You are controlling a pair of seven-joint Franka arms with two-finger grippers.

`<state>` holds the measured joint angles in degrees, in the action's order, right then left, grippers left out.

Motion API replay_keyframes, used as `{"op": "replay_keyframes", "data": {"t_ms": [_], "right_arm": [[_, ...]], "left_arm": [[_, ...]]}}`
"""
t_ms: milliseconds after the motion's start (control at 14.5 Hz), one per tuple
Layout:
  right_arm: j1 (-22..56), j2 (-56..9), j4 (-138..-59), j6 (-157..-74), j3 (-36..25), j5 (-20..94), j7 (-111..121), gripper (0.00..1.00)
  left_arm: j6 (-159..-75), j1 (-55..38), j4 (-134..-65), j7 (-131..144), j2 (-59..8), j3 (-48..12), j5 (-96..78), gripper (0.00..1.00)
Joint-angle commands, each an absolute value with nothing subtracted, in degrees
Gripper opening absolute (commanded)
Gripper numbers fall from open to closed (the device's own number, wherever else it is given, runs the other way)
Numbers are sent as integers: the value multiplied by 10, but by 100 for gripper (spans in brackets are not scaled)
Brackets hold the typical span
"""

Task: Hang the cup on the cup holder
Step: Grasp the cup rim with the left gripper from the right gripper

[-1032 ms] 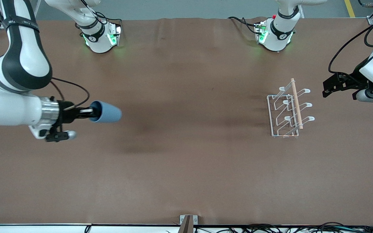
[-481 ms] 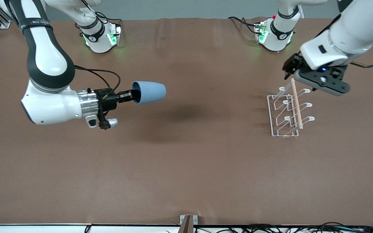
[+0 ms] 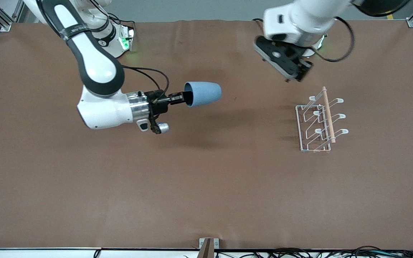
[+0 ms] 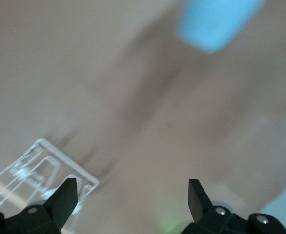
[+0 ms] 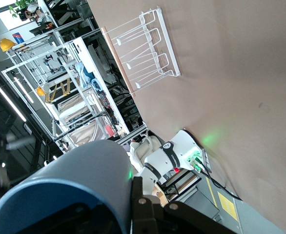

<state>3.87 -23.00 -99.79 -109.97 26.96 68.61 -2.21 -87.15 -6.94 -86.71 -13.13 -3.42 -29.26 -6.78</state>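
My right gripper is shut on the rim of the light-blue cup, one finger inside it. It holds the cup on its side above the middle of the table, base pointing toward the cup holder. The cup fills the lower left of the right wrist view, with the cup holder far off. The white wire cup holder with its wooden rod stands toward the left arm's end. My left gripper is open and empty in the air, over the table between its base and the cup holder. Its wrist view shows the cup holder and the cup, blurred.
The brown table cover carries only the cup holder. The two arm bases stand along the table's edge farthest from the front camera. Cables lie along the edge nearest that camera.
My right gripper has carried the cup from the right arm's end toward the middle of the table. My left arm has swung in from the table's end, past the cup holder, toward its base.
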Motion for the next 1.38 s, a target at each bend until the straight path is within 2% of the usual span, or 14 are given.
{"op": "replay_keyframes", "data": {"t_ms": [0,413,825,1169,1238,1307], "right_arm": [[35,-227,-1007,-1109,279,704,-27,1],[38,-226,-1015,-1110,280,704,-27,1],[41,-224,-1022,-1108,280,704,-27,2],[42,-222,-1023,-1108,281,704,-27,2],[42,-222,-1023,-1108,281,704,-27,2],[43,-222,-1023,-1108,281,704,-27,2]], "left_arm": [[-861,-67,-846,-138,-72,-311,-118,100],[-989,-105,-838,-145,-166,-320,-120,100],[-1035,-132,-816,-216,-211,-322,-122,100],[-1107,-149,-817,-229,-237,-323,-139,98],[-1117,-151,-819,-244,-244,-327,-143,87],[-1126,-151,-821,-275,-248,-330,-146,69]]}}
